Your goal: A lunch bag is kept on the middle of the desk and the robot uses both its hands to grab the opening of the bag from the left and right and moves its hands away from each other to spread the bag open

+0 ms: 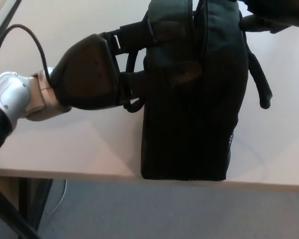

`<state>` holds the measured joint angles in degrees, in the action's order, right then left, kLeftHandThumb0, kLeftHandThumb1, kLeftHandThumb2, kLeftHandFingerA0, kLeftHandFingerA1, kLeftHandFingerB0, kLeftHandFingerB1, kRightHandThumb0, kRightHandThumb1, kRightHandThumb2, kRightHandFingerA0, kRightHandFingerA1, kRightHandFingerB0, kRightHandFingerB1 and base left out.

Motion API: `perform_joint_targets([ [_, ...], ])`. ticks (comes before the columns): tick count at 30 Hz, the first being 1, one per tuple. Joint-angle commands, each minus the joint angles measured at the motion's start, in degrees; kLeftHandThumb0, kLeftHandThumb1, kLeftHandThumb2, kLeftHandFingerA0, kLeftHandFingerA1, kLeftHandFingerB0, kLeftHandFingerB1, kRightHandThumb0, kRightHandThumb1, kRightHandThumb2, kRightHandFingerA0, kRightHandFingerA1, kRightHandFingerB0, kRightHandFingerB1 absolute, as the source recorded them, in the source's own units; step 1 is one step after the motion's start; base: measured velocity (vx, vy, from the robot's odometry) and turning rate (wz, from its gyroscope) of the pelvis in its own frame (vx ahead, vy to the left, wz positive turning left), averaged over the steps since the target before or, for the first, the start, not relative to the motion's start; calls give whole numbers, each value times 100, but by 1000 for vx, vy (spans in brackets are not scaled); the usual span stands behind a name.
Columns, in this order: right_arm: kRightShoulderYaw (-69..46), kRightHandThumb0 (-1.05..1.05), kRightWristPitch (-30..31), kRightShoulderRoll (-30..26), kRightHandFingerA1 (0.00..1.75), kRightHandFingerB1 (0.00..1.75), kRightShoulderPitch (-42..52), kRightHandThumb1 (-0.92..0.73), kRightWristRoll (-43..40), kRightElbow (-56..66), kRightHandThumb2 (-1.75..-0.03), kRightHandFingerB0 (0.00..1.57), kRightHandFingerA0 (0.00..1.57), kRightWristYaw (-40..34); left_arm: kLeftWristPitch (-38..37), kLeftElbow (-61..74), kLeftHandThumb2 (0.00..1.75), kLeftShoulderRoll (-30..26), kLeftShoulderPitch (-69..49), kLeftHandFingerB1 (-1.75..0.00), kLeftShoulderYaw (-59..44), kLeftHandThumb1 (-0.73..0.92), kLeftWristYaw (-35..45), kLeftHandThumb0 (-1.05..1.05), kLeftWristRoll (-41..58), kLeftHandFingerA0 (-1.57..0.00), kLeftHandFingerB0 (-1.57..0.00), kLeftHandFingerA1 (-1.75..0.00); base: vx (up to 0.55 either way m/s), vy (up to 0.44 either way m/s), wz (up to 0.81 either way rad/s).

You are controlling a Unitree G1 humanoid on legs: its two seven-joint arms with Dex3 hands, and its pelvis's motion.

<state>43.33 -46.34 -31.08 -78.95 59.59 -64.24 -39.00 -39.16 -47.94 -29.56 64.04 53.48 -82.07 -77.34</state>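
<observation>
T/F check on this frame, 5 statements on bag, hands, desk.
1. The bag stands on the desk near its front edge. True.
2. The left hand is clear of the bag. False: its fingers lie against the bag's left side, near the top.
3. The bag is spread wide open. False: only a narrow slit shows along its top.
4. The right strap hangs loose down the bag's right side. True.
5. The right hand is fully visible. False: only part of it shows at the top right corner, by the bag's top; its grip cannot be made out.
</observation>
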Motion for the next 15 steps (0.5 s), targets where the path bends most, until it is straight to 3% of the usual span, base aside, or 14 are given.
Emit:
perform_joint_targets([
  [1, 106, -43, 23, 64, 42, 39, 186, -40, 141, 43, -63, 33, 43, -48, 188, -63, 64, 91, -117, -28, 70, 49, -151, -1, -113, -26, -4, -38, 0, 0, 0],
  [8, 218, -44, -1, 7, 41, 39, 229, -43, 238, 64, -66, 29, 37, 4, 281, -149, 63, 86, -162, -19, 92, 47, -80, 0, -137, -26, -8, -37, 0, 0, 0],
  [12, 216, -45, -97, -54, 43, 40, 373, -40, 229, 127, -65, 34, 44, -201, 188, -279, 58, 107, -158, -28, 105, 51, -177, 0, -97, -29, -6, -35, 0, 0, 0],
  [13, 207, -37, -156, -95, 36, 33, 448, -45, 219, 161, -54, 39, 49, -269, 72, -344, 55, 127, -151, -32, 122, 52, -255, -1, -70, -33, -6, -33, 0, 0, 0],
  [14, 204, -37, -169, -108, 36, 33, 467, -45, 217, 174, -54, 39, 49, -282, 35, -366, 55, 136, -145, -32, 129, 52, -284, -1, -63, -33, -6, -33, 0, 0, 0],
  [15, 190, -46, -204, -116, 44, 40, 529, -39, 186, 157, -65, 34, 46, -262, -6, -371, 84, 141, -163, -48, 118, 34, -316, -3, -30, -21, -3, -52, 0, 0, 0],
])
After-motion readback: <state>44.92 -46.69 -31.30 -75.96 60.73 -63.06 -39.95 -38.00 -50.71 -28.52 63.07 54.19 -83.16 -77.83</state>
